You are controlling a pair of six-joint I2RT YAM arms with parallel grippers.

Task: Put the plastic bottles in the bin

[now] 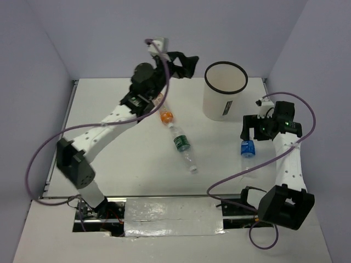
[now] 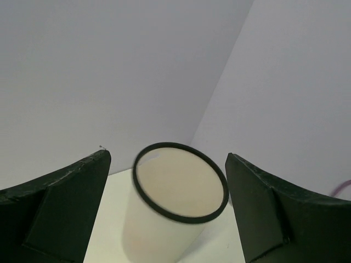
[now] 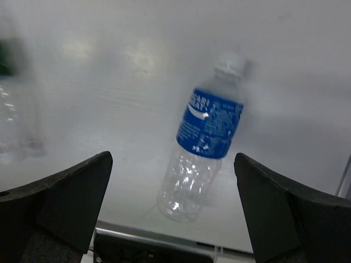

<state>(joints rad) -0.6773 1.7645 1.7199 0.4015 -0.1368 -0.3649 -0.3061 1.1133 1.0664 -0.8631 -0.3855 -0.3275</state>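
Hovering high at left, the left gripper (image 1: pixel 185 63) is spread wide w/ nothing in it. Orange bottle (image 1: pixel 166 116) is half-hidden under that arm; can't spot a 2nd one. Green-label bottle (image 1: pixel 182 143) lies flat mid-table. Bin (image 1: pixel 225 93) stands upright at the back. Right gripper (image 1: pixel 251 131) gapes, empty, over the blue-label bottle (image 3: pixel 208 123) lying near the bin. Looks like the pickup step: next it needs to drop, straddle the bottle and close. Right wrist view is blurry.
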